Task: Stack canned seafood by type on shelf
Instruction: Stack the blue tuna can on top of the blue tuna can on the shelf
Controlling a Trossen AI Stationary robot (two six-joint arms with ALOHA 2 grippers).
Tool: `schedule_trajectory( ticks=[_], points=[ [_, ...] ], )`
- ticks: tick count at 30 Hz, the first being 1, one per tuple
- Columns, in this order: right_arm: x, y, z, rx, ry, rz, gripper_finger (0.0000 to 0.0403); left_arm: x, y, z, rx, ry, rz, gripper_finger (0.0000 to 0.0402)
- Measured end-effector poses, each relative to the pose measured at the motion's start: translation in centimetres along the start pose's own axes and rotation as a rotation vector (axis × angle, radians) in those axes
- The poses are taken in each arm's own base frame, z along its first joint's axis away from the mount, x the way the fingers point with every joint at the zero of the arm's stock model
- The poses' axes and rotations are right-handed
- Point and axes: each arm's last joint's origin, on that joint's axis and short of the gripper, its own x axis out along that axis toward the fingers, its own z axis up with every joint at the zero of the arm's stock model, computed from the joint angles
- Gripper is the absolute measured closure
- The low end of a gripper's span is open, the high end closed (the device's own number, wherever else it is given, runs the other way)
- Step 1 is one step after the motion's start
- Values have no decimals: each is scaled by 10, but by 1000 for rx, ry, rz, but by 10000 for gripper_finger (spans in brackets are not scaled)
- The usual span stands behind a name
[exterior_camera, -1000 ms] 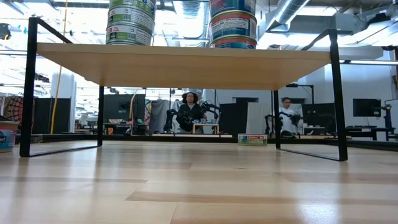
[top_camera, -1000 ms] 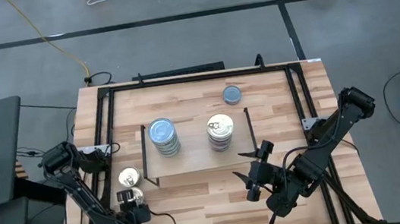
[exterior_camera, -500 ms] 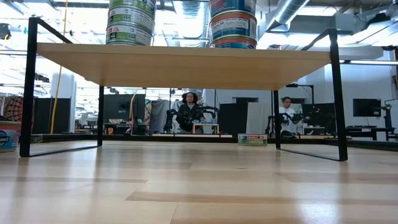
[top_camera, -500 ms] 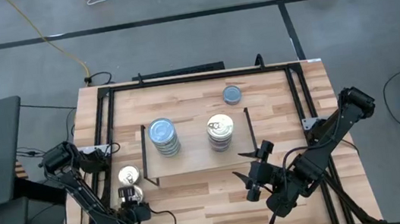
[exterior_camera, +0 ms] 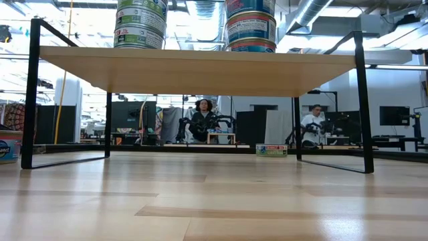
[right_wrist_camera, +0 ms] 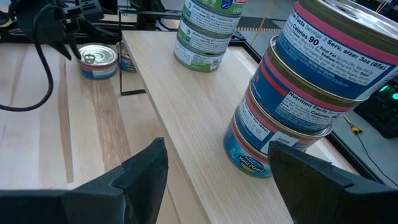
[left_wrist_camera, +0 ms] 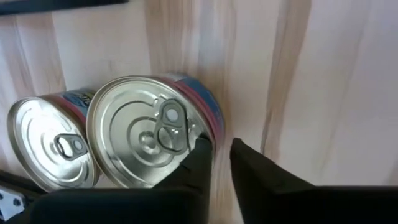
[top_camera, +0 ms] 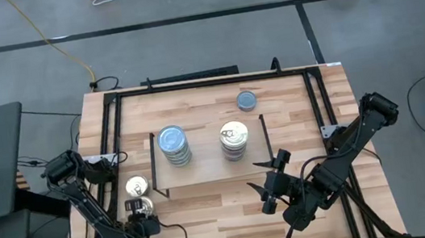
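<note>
On the shelf (top_camera: 207,172) stand two stacks of tins: one with a blue-grey lid on top (top_camera: 173,143) and one with a silver pull-tab lid on top (top_camera: 234,139). Two silver-lidded tins sit side by side on the table, left of the shelf: one nearer my left gripper (left_wrist_camera: 149,134) and one beyond it (left_wrist_camera: 53,146). My left gripper (left_wrist_camera: 222,154) points down at the nearer tin's edge, its fingers a narrow slit apart. A loose blue-grey tin (top_camera: 247,99) rests on the table beyond the shelf. My right gripper (top_camera: 269,183) hangs open above the shelf's near right corner. My left gripper comes from above, pointing down. One fingertip (left_wrist_camera: 200,149) stands over the rim (left_wrist_camera: 210,127) of the nearer tin, and the other stands outside the tin's wall, over the table. I cannot tell whether either finger touches the tin, which sits flat on the table.
Black frame rails (top_camera: 113,139) run along the table's left, right and far sides. The shelf's wire legs (exterior_camera: 30,94) stand on the tabletop, with free space under the shelf top (exterior_camera: 200,70). People sit in the room far behind the table.
</note>
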Motion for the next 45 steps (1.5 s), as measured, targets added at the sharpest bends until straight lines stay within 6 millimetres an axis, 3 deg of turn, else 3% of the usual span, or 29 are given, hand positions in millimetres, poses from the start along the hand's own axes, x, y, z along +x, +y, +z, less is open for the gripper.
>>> schedule_trajectory(
  ticks=[4,11,16,24,28,34,38,45],
  points=[
    [0,0,0,0,0,0,101,2,-2,1,35,-23,-13,323],
    [0,0,0,0,0,0,101,6,-8,2,45,-30,-105,394],
    [0,0,0,1,0,0,101,6,-13,3,63,-42,-157,400],
    [0,0,0,2,-1,1,101,7,-8,2,-8,-25,-101,401],
    [0,0,0,2,0,0,101,0,-10,3,47,5,-129,401],
    [2,-1,1,7,0,-5,101,-34,-14,14,195,-21,-187,399],
    [4,-1,2,14,5,-1,101,-47,-5,20,265,9,-157,365],
    [4,-1,2,18,7,6,101,-44,-8,22,599,-18,-206,231]
  ],
)
